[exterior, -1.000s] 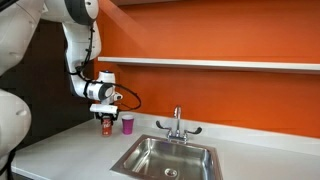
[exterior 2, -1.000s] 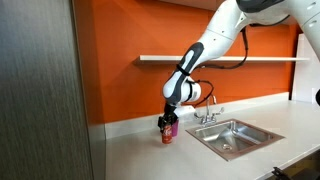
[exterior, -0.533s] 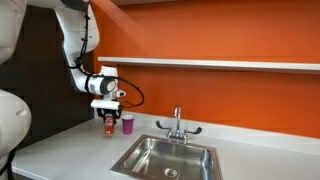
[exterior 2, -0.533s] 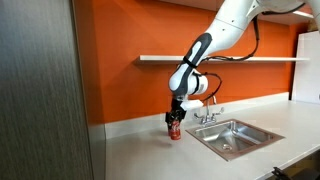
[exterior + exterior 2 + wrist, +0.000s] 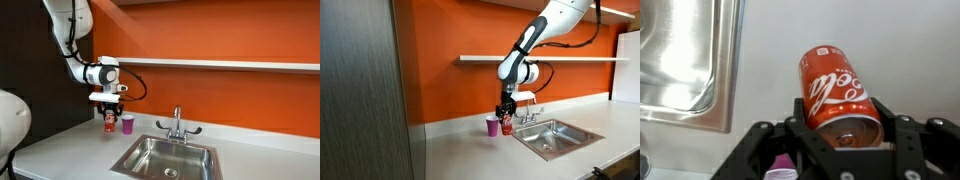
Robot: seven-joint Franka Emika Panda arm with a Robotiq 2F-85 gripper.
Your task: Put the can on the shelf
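Wrist view: the can (image 5: 835,92), a glossy red metal cylinder with white script and a pale rim, sits pinched between the black fingers of the pincer (image 5: 840,128). Nearby are the brushed steel sink (image 5: 680,60) and the smooth white tabletop (image 5: 910,50). In an exterior view the white arm (image 5: 66,20) bends downward with the pincer pointing down. The can hangs just beside the purple cup (image 5: 127,123), well below the thin pale shelf (image 5: 220,64).

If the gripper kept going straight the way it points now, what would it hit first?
Pointing down and shut on the can, the gripper would press the can's base onto the white countertop first, probably just beside the pink cup and clear of the sink; the gap left is hard to judge.
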